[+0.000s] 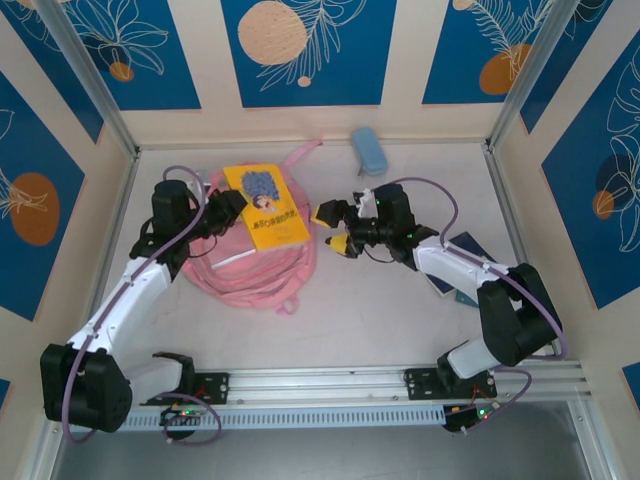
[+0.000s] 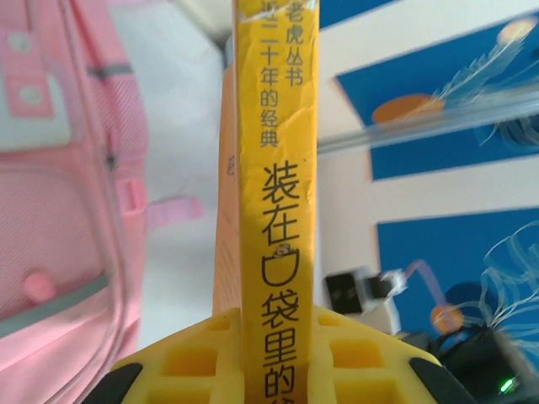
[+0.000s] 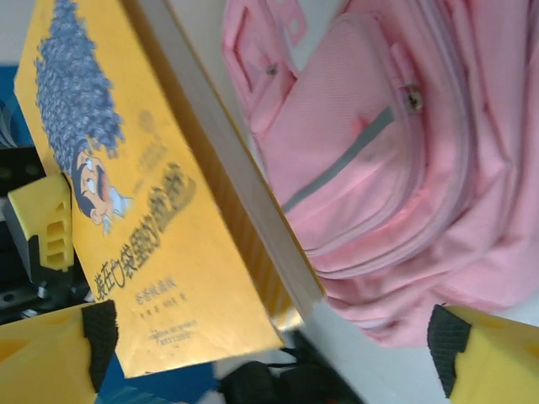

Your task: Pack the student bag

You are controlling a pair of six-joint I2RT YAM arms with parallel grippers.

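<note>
The pink student bag lies flat on the table, left of centre. A yellow book hovers over its far part, and my left gripper is shut on the book's left edge. In the left wrist view the book's spine runs up from between the yellow fingers, with the bag at the left. My right gripper stands open just right of the book and bag, touching neither. Its wrist view shows the book cover and the bag's front pocket beyond its spread fingertips.
A light-blue pencil case lies near the back wall. A dark blue book lies under the right arm at the right. Frame posts and walls close in the table on three sides.
</note>
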